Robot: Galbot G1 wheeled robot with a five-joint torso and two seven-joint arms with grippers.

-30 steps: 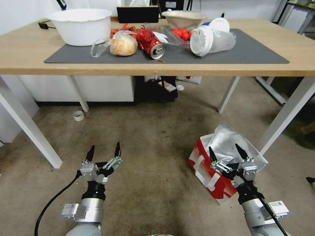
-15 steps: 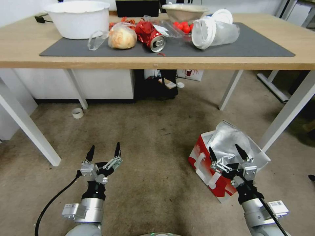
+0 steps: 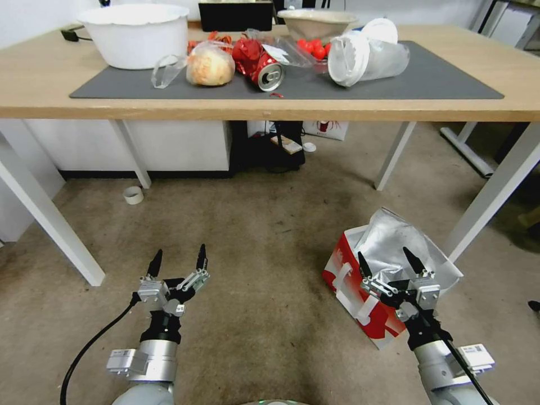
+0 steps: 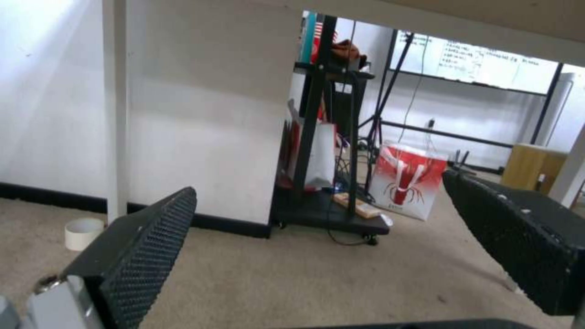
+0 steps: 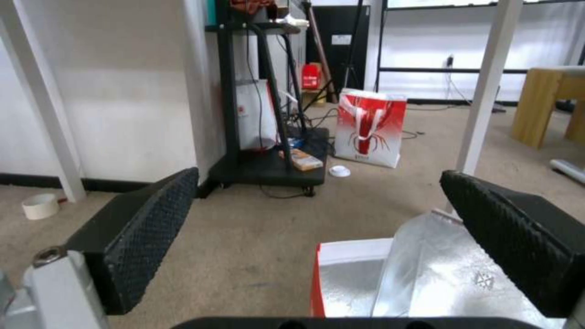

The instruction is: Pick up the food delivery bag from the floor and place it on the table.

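Head camera tipped slightly since before; arms unmoved. Food delivery bag (image 3: 360, 284) on floor (image 3: 264, 247), near right, untouched under spread right gripper (image 3: 388, 260). Left gripper (image 3: 178, 259) spread, idle. Worktop (image 3: 34, 84) far.

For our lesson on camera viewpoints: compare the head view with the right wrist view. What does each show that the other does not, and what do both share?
The head view, unlike the right wrist view, shows the table top with its grey mat, white bowl, crushed can and tipped plastic cup, plus the left gripper, open above the floor.

The right wrist view, unlike the head view, shows a wooden stool in the room behind.

Both show the delivery bag with its foil lining, the right gripper open above it, the tape roll and the red-and-white paper bag.
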